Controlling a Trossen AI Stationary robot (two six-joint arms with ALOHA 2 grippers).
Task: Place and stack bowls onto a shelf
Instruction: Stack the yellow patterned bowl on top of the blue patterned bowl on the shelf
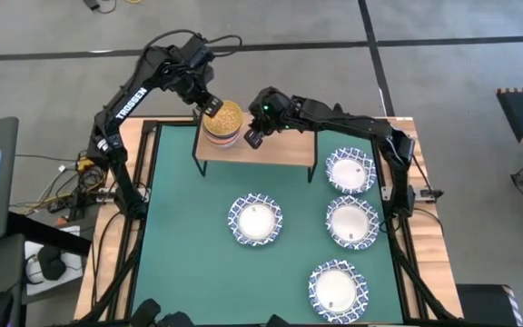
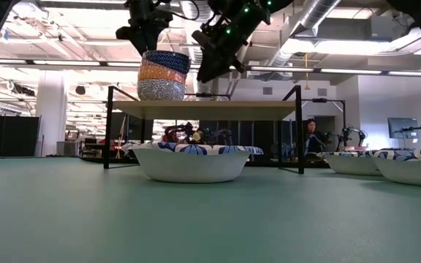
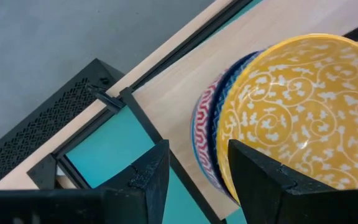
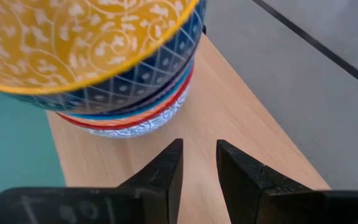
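Observation:
Several small bowls stand nested in one stack (image 1: 222, 121) (image 2: 163, 74) on the left end of the wooden shelf (image 1: 271, 150) (image 2: 210, 109). The top bowl (image 3: 291, 106) (image 4: 73, 37) is yellow inside and dark blue outside. My left gripper (image 1: 212, 106) (image 2: 150, 45) (image 3: 194, 158) is open at the stack's far-left edge, one finger over the yellow inside and one outside the rim. My right gripper (image 1: 253, 138) (image 2: 205, 69) (image 4: 197, 152) hovers just right of the stack above the plank, open by a narrow gap and holding nothing. My left gripper comes at the top bowl's rim (image 3: 229, 155) from above. One finger (image 3: 260, 177) is on the inner side and one (image 3: 151, 177) is outside, with a modest gap between them. Whether either finger touches the bowl, I cannot tell.
Four wide white bowls with blue-patterned rims sit on the green table (image 1: 180, 254), one in the middle (image 1: 255, 220) (image 2: 188, 162) and three on the right (image 1: 350, 171) (image 1: 352, 222) (image 1: 338, 289). The right part of the shelf plank is bare. Cables and a box lie off the table's left edge.

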